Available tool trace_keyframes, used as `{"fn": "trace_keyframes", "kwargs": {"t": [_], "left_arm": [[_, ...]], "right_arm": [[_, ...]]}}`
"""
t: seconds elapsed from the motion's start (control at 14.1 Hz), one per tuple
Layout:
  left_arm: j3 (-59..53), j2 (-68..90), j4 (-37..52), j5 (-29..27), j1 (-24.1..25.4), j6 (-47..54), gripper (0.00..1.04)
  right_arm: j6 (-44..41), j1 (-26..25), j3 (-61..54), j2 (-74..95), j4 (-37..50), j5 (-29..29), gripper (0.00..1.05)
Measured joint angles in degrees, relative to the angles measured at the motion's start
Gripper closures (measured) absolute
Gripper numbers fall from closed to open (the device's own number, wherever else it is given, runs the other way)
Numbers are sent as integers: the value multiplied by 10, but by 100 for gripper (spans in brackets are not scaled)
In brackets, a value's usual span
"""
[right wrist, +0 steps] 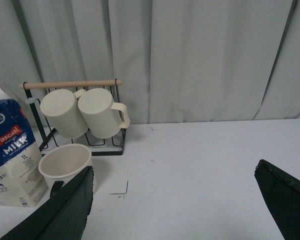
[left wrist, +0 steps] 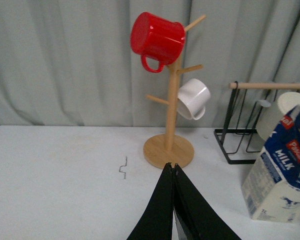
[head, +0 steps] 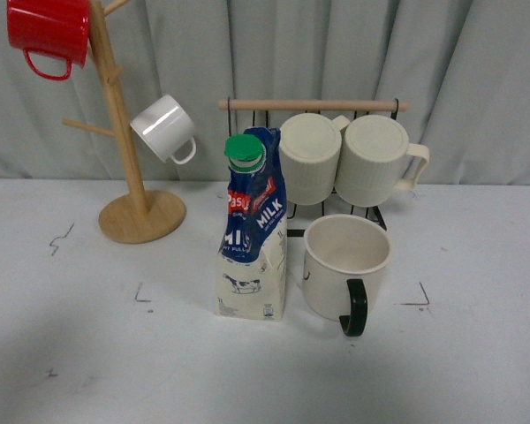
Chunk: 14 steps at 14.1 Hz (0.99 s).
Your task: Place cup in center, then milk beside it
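Note:
The cup (head: 344, 265), a wide cream mug with a black handle turned toward me, stands upright on the center patch (head: 181, 311), toward its right corner mark. The milk (head: 254, 237), with a green cap, stands upright just left of the cup with a small gap between them. Neither gripper shows in the front view. In the left wrist view my left gripper (left wrist: 172, 165) is shut and empty, off to the left of the milk (left wrist: 282, 175). In the right wrist view my right gripper (right wrist: 174, 170) is wide open and empty, high over the table to the right of the cup (right wrist: 65, 160) and the milk (right wrist: 12, 160).
A wooden mug tree (head: 132, 208) at the back left carries a red mug (head: 49, 31) and a small white mug (head: 163, 128). A black wire rack (head: 314, 106) behind the cup holds two ribbed cream mugs (head: 371, 159). A grey curtain closes the back.

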Motion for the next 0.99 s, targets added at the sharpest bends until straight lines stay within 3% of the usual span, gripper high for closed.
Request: {"fn": "trace_keyframes", "kwargs": {"t": [0.21, 0.71, 0.99], "left_arm": [[-19, -35, 4, 2, -3, 0, 103], [-25, -181, -145, 2, -3, 0, 103], [-25, -220, -183, 2, -3, 0, 103]], "right_arm": [[0, 0, 0, 0, 0, 0, 6], [0, 0, 0, 0, 0, 0, 6], [0, 0, 0, 0, 0, 0, 6]]}}
